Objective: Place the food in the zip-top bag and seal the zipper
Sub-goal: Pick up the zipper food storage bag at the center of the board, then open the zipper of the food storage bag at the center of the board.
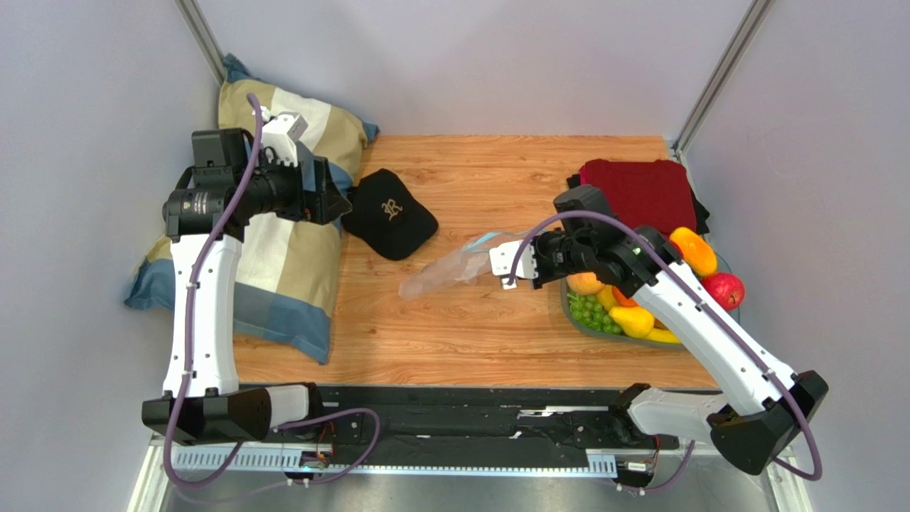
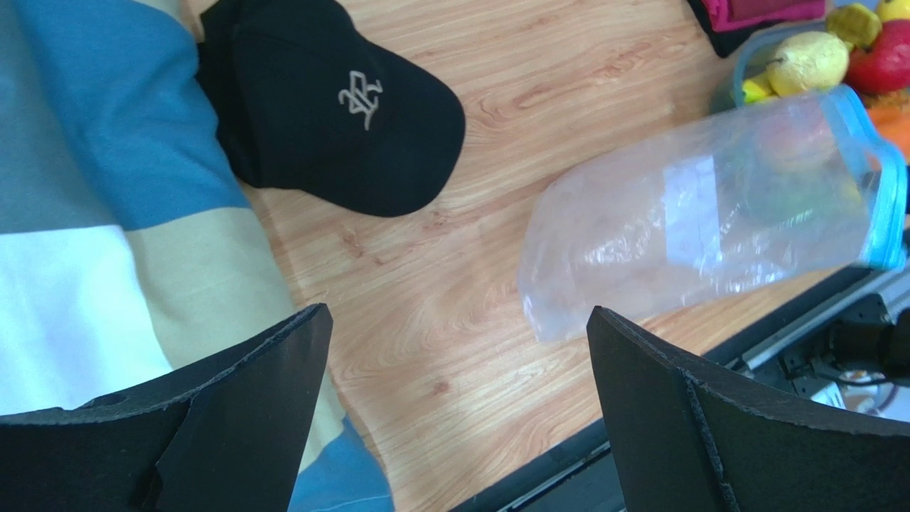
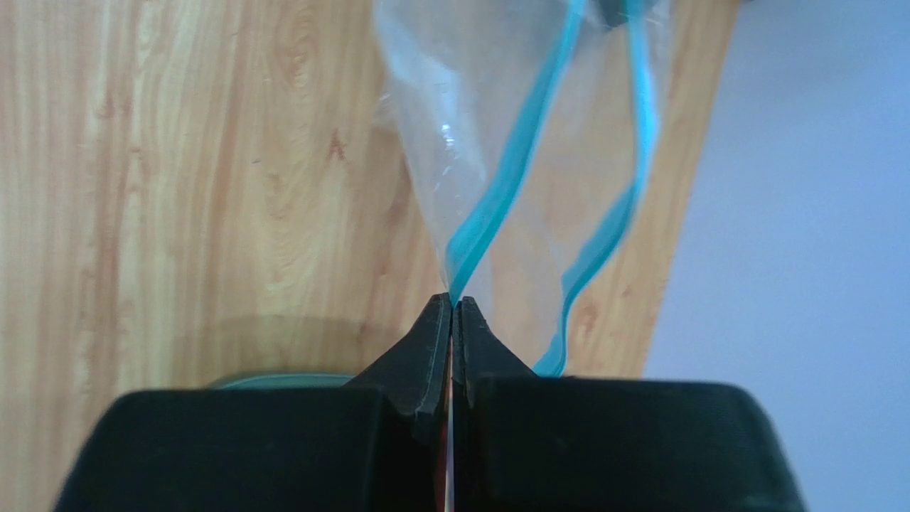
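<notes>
The right gripper (image 3: 452, 307) is pressed together on 1 lip of the zipper (image 3: 511, 171), lifting that edge so the mouth of the zip-top bag (image 2: 705, 208) gapes, probably ready for loading. The left gripper (image 2: 457, 320) hangs above the pillow (image 1: 278, 245), its 2 fingers spread wide and empty. The food (image 1: 630, 304) lies piled in the tray (image 1: 566, 309) beside the right arm, with none visibly bagged.

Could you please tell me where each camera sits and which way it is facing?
Top external: above and behind the bases, looking down on the table; the left arm and right arm show.
Left wrist: over the pillow, facing the zip-top bag; the open left tool frames the bottom.
Right wrist: behind the right tool, which is shut on the zipper, facing the bag's mouth.
Shared: all three show the bag.
</notes>
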You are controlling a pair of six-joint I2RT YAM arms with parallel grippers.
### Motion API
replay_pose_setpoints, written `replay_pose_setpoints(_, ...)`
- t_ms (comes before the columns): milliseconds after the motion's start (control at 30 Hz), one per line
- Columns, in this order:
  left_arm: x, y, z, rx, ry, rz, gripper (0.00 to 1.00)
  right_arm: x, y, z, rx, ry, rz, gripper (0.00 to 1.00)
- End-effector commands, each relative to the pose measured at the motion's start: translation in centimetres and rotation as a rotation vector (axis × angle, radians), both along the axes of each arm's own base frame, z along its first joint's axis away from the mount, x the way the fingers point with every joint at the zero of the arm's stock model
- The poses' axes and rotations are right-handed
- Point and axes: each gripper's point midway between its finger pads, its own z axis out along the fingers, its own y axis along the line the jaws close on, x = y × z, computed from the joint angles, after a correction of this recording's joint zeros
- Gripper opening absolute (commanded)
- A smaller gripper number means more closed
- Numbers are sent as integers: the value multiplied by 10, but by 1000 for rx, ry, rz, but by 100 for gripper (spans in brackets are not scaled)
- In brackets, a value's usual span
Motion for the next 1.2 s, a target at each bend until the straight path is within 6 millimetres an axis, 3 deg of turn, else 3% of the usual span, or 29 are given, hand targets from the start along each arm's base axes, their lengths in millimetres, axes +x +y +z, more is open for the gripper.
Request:
replay_pose_setpoints(0,2,-22,13,7,-28,-100,99,6,12,41,41,-275,106,0)
replay_pose_setpoints(267,-12,-93,6,12,76,-281,99,-24,25,41,10,-372,283,0)
replay_pose_setpoints(400,-32,-139,-3,40,97,-424,94,-37,33,29,-7,-406,359,0)
replay_pose_setpoints(500,-40,-163,-8,30,131,-481,90,-47,38,25,-15,-444,416,0)
replay_pose_setpoints(667,-69,-210,-17,68,148,-650,88,-56,41,11,-45,-447,462,0)
replay_pose_setpoints(867,-74,-232,-25,115,128,-708,87,-66,51,8,-47,-445,497,0)
replay_pose_setpoints(1000,-65,-235,-37,197,106,-684,83,-72,56,7,-47,-441,513,0)
replay_pose_setpoints(1167,-52,-224,-61,309,128,-641,56,-79,50,7,-54,-427,501,0)
